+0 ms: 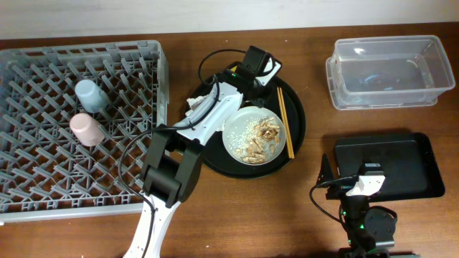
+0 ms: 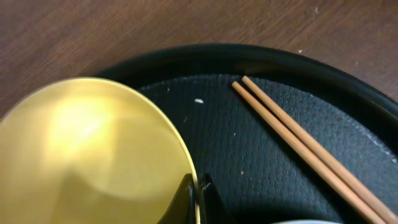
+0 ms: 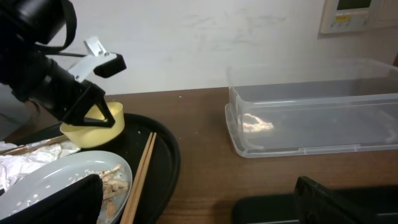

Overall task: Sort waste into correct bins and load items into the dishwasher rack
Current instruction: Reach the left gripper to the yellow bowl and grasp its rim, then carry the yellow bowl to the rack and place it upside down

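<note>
Pinching rim of small yellow bowl [image 2: 93,155] between pressed-together left fingers [image 2: 181,202], at far edge of round black tray [image 2: 249,162], just left of chopsticks [image 2: 298,143]. Probably a rim grip for lifting toward dishwasher rack [image 1: 29,165], far left. Keeping right fingers [image 3: 68,199] spread, empty, over flat black tray [image 1: 409,165], near right.

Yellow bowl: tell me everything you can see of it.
The yellow bowl is small, round and glossy, plastic-looking, empty inside with a bright reflection. It is over the far side of the round black tray, apart from the chopsticks. The left gripper is shut on its rim, one finger inside, one outside. Whether it is lifted cannot be told.
</note>
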